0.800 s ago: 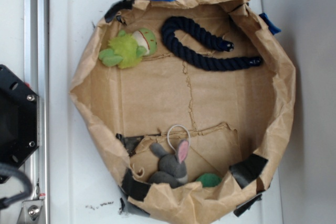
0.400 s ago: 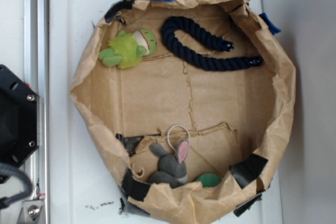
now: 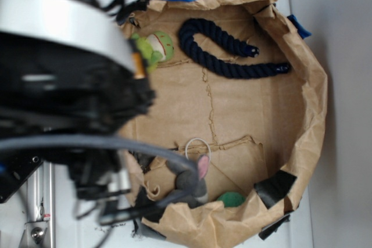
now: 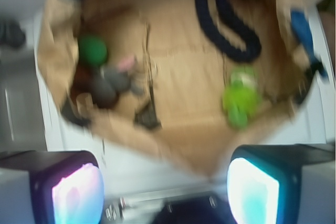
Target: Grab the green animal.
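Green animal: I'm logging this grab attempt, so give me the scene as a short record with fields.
target: green animal, lying in the paper bin near its rim
neighbour: dark rope beside it, apart
other toys: grey bunny and green ball, on the bin's opposite side
pincer: pincer open, holding nothing, well above the bin
contact with target: none
arm: blocks part of the target in the exterior view

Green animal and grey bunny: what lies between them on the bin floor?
Brown paper floor with a torn seam and a piece of black tape separates the green animal from the grey bunny, seen in the blurred wrist view.
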`<state>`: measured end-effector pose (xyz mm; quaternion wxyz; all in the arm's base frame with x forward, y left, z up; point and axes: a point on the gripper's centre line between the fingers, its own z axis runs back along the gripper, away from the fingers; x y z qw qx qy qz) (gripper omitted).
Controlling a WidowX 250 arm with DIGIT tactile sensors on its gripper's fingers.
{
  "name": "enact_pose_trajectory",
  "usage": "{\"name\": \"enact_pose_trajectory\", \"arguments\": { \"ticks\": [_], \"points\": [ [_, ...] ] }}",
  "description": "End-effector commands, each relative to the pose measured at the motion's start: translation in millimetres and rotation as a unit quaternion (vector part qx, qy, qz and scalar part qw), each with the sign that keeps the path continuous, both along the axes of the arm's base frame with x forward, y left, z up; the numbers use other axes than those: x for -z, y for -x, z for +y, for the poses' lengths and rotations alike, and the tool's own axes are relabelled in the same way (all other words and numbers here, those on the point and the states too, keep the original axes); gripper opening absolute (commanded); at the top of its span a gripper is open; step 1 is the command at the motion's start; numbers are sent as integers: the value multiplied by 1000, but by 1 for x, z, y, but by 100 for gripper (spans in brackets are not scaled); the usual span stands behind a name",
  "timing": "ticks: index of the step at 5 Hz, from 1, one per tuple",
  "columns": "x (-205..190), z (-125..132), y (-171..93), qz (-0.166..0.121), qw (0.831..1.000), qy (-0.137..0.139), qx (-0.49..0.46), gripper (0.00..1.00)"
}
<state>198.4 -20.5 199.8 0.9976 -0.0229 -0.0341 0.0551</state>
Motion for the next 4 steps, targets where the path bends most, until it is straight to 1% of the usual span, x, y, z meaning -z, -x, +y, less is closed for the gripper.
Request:
{"name": "enact_pose_trajectory", "arguments": {
  "ticks": [1,2,3,4],
  "points": [
    [28,25,-42,-38,985,10,-170,100],
    [51,37,-52,-47,976,-6,-214,100],
    [78,48,-61,-55,970,-33,-232,100],
    [95,54,-60,-43,971,-49,-231,100]
  ]
}}
